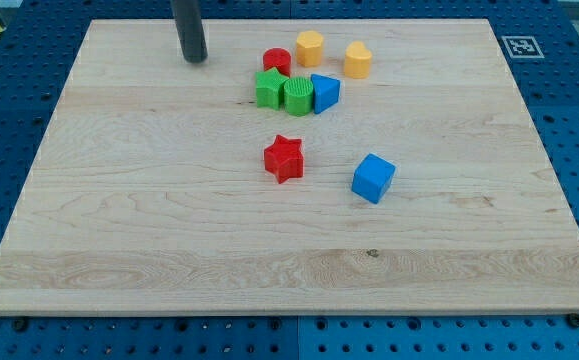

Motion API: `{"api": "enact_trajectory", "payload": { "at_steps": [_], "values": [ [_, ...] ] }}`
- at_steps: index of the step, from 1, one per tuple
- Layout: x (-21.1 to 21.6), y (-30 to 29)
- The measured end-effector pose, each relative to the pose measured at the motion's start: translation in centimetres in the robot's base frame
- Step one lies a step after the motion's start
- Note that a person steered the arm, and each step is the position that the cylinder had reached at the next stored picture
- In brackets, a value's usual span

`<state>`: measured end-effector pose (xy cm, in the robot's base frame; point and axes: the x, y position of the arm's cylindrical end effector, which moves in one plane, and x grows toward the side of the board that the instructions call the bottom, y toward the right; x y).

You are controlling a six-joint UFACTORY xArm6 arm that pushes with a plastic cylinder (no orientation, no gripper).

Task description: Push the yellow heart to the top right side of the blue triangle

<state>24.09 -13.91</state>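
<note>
The yellow heart (358, 60) lies near the view's top, up and to the right of the blue triangle (324, 92), with a small gap between them. My tip (194, 58) rests on the board at the view's top left, well left of both blocks and touching none. The nearest block to the tip is a red cylinder (276, 61).
A yellow hexagon (309, 47) sits just above the blue triangle, left of the heart. A green star (269, 88) and a green cylinder (298, 94) stand side by side against the triangle's left. A red star (283, 157) and a blue cube (373, 178) lie mid-board.
</note>
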Motion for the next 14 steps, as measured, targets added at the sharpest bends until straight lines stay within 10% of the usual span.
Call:
{"api": "enact_trajectory", "payload": {
  "at_steps": [1, 5, 14],
  "values": [
    [-4.9, 1.9],
    [-1.0, 20.1],
    [9.1, 27.5]
  ]
}}
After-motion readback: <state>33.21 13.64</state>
